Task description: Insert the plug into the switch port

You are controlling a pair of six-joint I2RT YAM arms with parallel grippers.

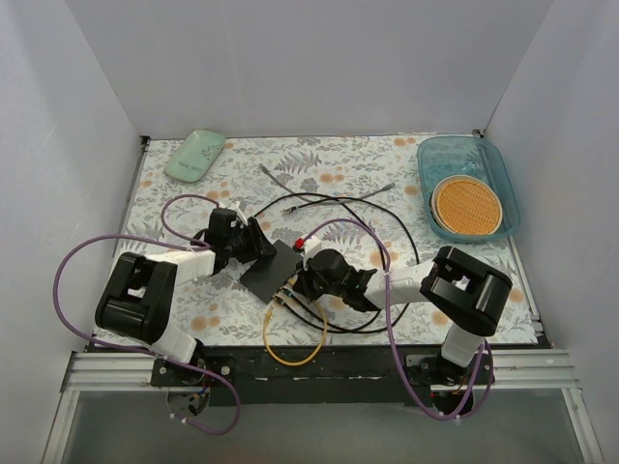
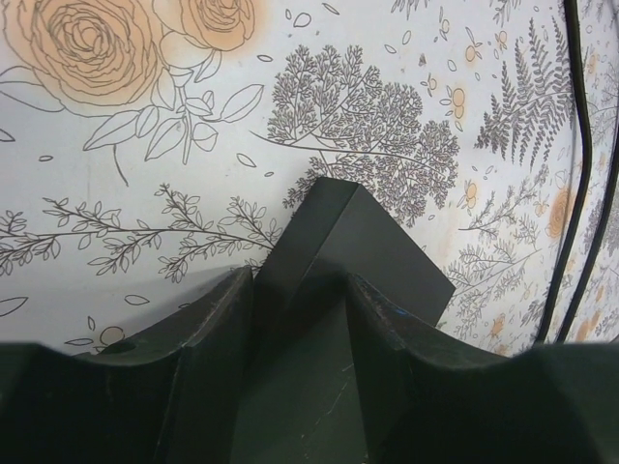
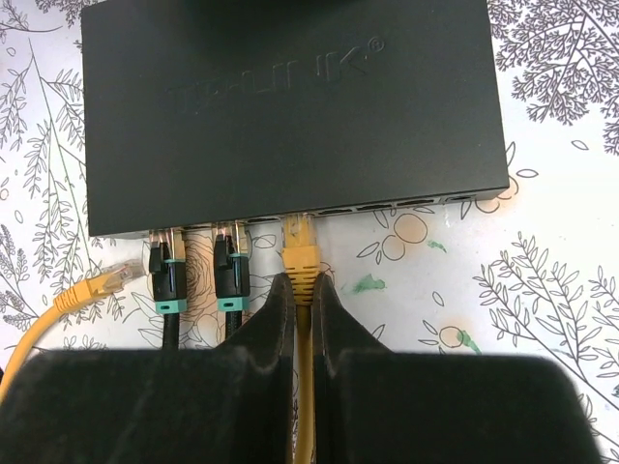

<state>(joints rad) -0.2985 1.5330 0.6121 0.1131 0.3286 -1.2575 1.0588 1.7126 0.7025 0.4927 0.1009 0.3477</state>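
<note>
The switch (image 1: pixel 270 273) lies flat near the middle of the floral-patterned desk (image 1: pixel 406 164), turned at an angle, with its row of ports facing near and right toward the right arm. The left gripper (image 2: pixel 295 290) reaches in from the left and is closing across the switch's far-left corner, one finger at each side of the box. The right gripper (image 3: pixel 302 290) has its fingers pressed together on a yellow cable (image 1: pixel 290 353), pinching it just behind the yellow plug (image 3: pixel 301 249). That plug points straight at the port edge with its tip at the mouth of a port; whether it is fully seated cannot be told. Just beside it in the right wrist view, two black plugs (image 3: pixel 169 266) with teal collars sit in neighbouring ports, and a second yellow connector (image 3: pixel 111 280) lies loose on the desk next to them, apart from the switch. Thin black cables (image 1: pixel 387 208) trail over the desk beyond the switch. At the far right stands a teal tray (image 1: pixel 459 157) holding a round orange woven disc (image 1: pixel 466 205); at the far left lies a pale green dish (image 1: pixel 194 155)
</note>
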